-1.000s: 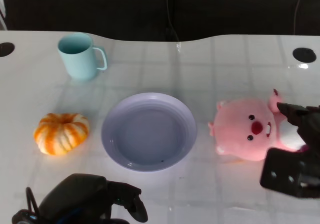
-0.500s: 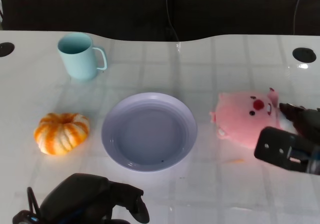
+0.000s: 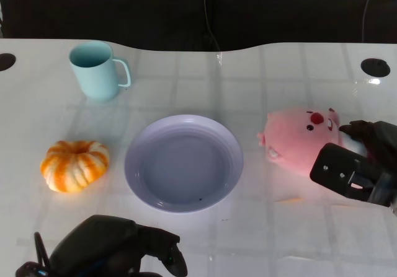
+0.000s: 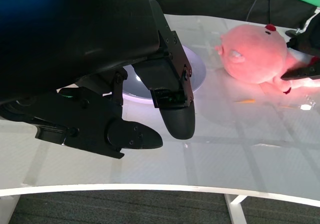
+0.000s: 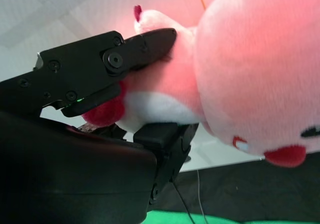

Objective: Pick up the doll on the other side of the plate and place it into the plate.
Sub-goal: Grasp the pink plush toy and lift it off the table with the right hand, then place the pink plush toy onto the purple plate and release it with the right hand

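The pink plush doll (image 3: 299, 139) with a red nose sits right of the lilac plate (image 3: 183, 163) in the head view, tipped back with its face upward. My right hand (image 3: 363, 162) grips the doll's body from the right side. The right wrist view shows black fingers (image 5: 125, 58) closed around the doll's (image 5: 250, 68) pink and white body. The left wrist view shows the doll (image 4: 257, 53) beyond the plate (image 4: 195, 71). My left hand (image 3: 118, 252) rests low at the near table edge, fingers apart and holding nothing.
A pale blue mug (image 3: 96, 69) stands at the back left. An orange and white pumpkin (image 3: 74, 164) lies left of the plate. Two dark round holes (image 3: 376, 67) mark the table's far corners. A small orange speck (image 3: 288, 199) lies near the doll.
My right hand has closed on the doll and tilted it back, so its face now turns upward and it sits slightly higher. The left hand stayed put.
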Action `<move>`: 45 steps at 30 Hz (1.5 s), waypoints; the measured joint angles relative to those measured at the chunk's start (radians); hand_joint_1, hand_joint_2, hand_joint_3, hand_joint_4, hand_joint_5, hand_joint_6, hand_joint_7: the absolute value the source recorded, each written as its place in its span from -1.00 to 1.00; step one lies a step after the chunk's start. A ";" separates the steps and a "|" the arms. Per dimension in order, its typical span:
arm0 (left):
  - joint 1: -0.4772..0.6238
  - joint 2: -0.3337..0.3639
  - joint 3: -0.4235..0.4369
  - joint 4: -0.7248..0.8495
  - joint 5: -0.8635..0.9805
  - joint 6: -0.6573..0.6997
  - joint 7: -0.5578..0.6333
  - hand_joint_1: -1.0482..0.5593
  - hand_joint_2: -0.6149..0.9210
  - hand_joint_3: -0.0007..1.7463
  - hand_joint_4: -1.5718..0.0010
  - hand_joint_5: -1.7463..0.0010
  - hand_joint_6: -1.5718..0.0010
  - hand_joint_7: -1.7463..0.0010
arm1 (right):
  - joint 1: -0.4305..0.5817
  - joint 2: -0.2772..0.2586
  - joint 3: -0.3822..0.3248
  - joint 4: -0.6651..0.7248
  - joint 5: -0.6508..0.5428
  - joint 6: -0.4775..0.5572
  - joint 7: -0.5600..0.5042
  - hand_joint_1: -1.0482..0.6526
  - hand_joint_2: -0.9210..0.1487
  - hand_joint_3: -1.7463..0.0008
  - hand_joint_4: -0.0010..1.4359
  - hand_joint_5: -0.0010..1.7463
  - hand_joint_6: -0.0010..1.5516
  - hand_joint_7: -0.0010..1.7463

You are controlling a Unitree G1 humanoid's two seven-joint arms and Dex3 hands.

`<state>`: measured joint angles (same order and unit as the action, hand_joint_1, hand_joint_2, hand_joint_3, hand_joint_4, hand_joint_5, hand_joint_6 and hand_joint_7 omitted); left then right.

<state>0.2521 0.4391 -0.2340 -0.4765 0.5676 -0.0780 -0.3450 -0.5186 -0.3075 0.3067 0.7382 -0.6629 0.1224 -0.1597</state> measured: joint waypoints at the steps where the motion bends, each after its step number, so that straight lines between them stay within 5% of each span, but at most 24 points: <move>1: 0.000 0.000 0.000 0.000 0.000 0.000 0.000 0.05 1.00 -0.73 0.07 -0.52 -0.11 0.22 | -0.005 -0.003 0.010 0.004 -0.006 -0.001 -0.007 -0.04 -1.00 0.73 0.12 0.31 0.60 -0.88; 8: 0.000 0.002 0.000 0.000 0.004 0.001 -0.001 0.07 1.00 -0.74 0.06 -0.51 -0.11 0.23 | -0.014 -0.008 0.030 -0.004 -0.017 0.006 -0.014 -0.08 -0.99 0.72 0.09 0.55 0.56 -0.71; 10: 0.000 0.002 0.000 0.000 0.005 0.004 -0.006 0.07 1.00 -0.74 0.05 -0.52 -0.11 0.23 | -0.014 -0.008 0.029 -0.013 -0.012 0.006 -0.014 -0.09 -0.99 0.72 0.12 0.43 0.46 -0.59; 13: 0.000 0.002 0.000 0.001 0.006 -0.001 -0.006 0.07 1.00 -0.75 0.05 -0.54 -0.11 0.23 | -0.010 -0.007 0.022 -0.042 0.009 0.018 -0.004 -0.10 -0.94 0.69 0.16 0.34 0.48 -0.69; 14: 0.000 0.002 0.000 0.001 0.006 -0.003 -0.006 0.07 1.00 -0.74 0.06 -0.54 -0.11 0.24 | -0.009 -0.007 0.020 -0.054 0.013 0.024 -0.002 -0.09 -0.86 0.59 0.14 0.49 0.49 -0.60; 16: 0.000 0.002 0.000 0.002 0.007 -0.002 -0.006 0.06 1.00 -0.73 0.07 -0.54 -0.11 0.24 | -0.007 -0.005 0.014 -0.079 0.033 0.029 0.000 -0.07 -0.64 0.30 0.13 0.68 0.24 -0.06; 19: 0.001 0.003 0.002 0.002 0.007 -0.002 -0.006 0.06 1.00 -0.72 0.08 -0.53 -0.11 0.24 | 0.002 0.005 -0.013 -0.120 0.063 0.044 0.002 -0.04 -0.58 0.19 0.12 0.78 0.12 0.20; 20: 0.001 0.004 0.004 0.002 0.007 -0.002 -0.006 0.05 1.00 -0.72 0.08 -0.53 -0.11 0.24 | 0.007 0.010 -0.028 -0.137 0.085 0.049 0.004 0.00 -0.46 0.03 0.14 0.91 0.02 0.50; 24: 0.007 0.012 0.013 0.002 0.007 -0.002 -0.006 0.05 1.00 -0.75 0.05 -0.53 -0.12 0.24 | 0.023 0.044 -0.092 -0.205 0.168 0.060 0.015 0.02 -0.18 -0.34 0.26 1.00 -0.05 0.94; 27: 0.017 0.020 0.017 0.002 0.007 -0.009 -0.006 0.06 1.00 -0.75 0.06 -0.51 -0.12 0.24 | 0.036 0.057 -0.123 -0.262 0.218 0.061 0.028 0.01 -0.01 -0.51 0.30 1.00 0.00 0.99; 37: 0.021 0.021 0.011 0.002 0.019 -0.031 -0.006 0.06 1.00 -0.77 0.04 -0.46 -0.12 0.26 | 0.070 0.099 -0.132 -0.469 0.286 0.059 0.119 0.08 0.07 -0.62 0.32 1.00 0.01 1.00; 45: 0.020 0.005 -0.011 0.003 0.049 -0.033 0.003 0.08 1.00 -0.79 0.01 -0.44 -0.14 0.27 | 0.008 0.171 -0.073 -0.496 0.275 0.085 0.175 0.08 -0.05 -0.44 0.30 1.00 -0.05 1.00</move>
<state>0.2723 0.4441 -0.2446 -0.4732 0.6166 -0.1110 -0.3417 -0.5104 -0.1364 0.2335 0.2424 -0.3875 0.2073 0.0150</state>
